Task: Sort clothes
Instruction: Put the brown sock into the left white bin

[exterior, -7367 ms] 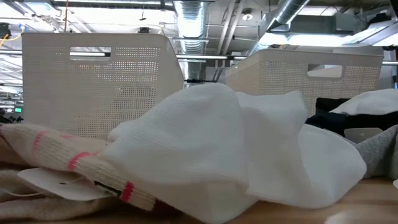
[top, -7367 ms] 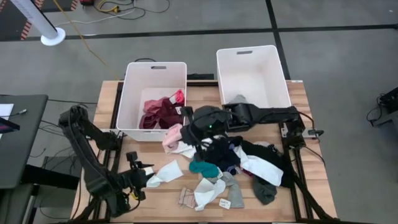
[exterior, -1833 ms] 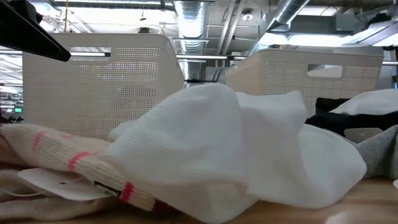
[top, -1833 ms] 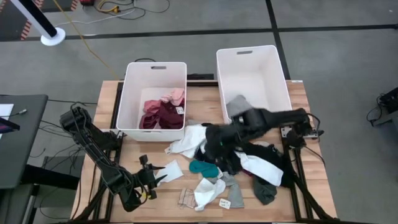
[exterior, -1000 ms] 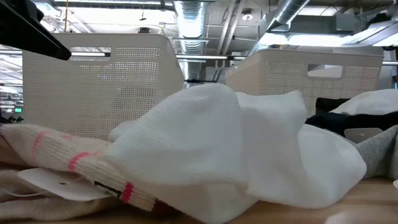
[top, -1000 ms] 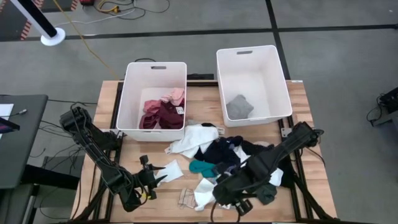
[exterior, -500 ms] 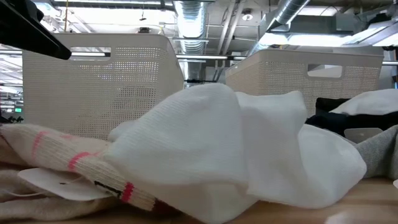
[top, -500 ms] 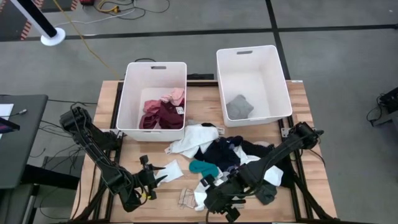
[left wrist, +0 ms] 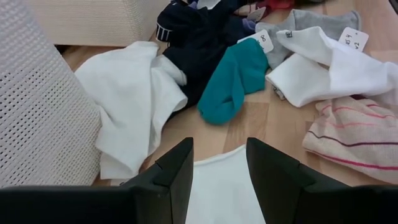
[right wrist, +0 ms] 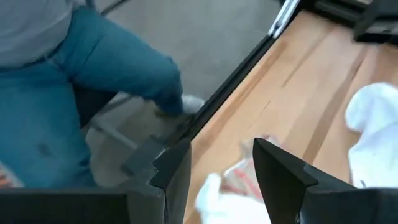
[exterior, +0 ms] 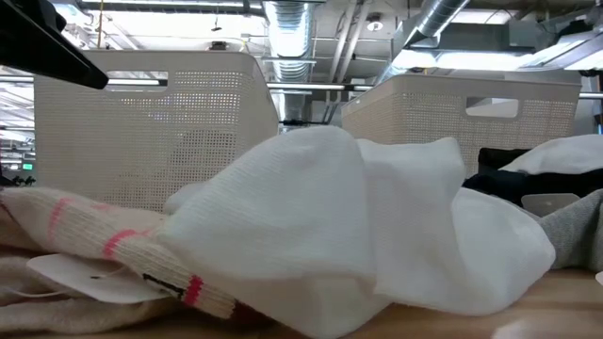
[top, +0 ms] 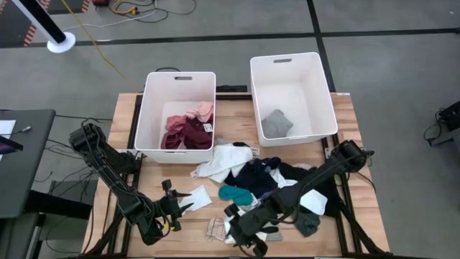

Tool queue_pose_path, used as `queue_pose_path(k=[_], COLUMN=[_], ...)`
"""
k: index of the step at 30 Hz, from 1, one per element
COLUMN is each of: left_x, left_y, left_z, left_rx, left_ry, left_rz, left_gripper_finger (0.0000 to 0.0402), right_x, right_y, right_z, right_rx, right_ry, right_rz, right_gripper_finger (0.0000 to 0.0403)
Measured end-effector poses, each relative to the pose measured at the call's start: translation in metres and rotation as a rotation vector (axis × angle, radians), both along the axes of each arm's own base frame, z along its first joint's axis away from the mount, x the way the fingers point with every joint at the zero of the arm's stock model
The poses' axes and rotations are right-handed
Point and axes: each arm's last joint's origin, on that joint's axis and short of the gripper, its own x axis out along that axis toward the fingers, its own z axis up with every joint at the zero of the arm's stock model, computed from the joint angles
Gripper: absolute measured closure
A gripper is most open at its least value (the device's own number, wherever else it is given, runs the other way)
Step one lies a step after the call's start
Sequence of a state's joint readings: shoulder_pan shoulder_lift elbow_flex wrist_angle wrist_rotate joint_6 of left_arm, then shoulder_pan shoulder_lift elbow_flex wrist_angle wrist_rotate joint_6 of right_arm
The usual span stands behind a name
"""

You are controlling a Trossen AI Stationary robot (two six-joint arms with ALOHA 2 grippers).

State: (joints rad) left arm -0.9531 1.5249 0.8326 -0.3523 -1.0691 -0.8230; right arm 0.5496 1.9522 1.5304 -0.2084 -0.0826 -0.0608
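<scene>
Left gripper (top: 175,207): lower left of the high view, jaws parted, hovering over a white cloth (left wrist: 221,186) on the desk (top: 194,229); holds nothing.
Right gripper (top: 241,229): low centre of the high view, over the near edge of the pile; jaws apart in the right wrist view, nothing seen between them.
Clothes pile (top: 269,187): centre-right of the desk, white, navy, black, grey pieces mixed.
Teal sock (top: 235,194): at the pile's left edge.
Striped sock (top: 215,229): just left of the right gripper.
Left bin (top: 176,83): maroon and pink clothes (top: 185,128) inside.
Right bin (top: 292,66): one grey garment (top: 276,124).
Person (right wrist: 74,93): blue jeans beyond the desk edge, right wrist view.
</scene>
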Motion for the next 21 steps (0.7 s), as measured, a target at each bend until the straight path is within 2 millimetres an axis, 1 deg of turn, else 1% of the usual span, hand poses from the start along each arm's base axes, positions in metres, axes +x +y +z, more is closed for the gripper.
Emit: queue_pose_path(k=[7, 14, 18, 21], left_x=[0.000, 0.001, 0.002, 0.004], left_y=[-0.001, -0.001, -0.004, -0.008], left_z=[0.000, 0.000, 0.001, 0.002], left_rx=[0.000, 0.001, -0.018, -0.028], left_ry=[-0.003, 0.004, 0.030, 0.053], left_rz=[-0.005, -0.011, -0.055, -0.123], left_gripper_finger=[0.0257, 0.0257, 0.0257, 0.0257], right_x=[0.006, 0.006, 0.005, 0.009], right_y=[-0.007, -0.015, -0.017, -0.015], right_z=[-0.011, -0.025, -0.031, -0.042], right_rx=[0.063, 0.088, 0.095, 0.089], right_ry=[-0.099, -0.118, -0.124, -0.115], right_rz=[-0.016, -0.020, -0.024, -0.022], right_gripper_finger=[0.0216, 0.0216, 0.0216, 0.0216])
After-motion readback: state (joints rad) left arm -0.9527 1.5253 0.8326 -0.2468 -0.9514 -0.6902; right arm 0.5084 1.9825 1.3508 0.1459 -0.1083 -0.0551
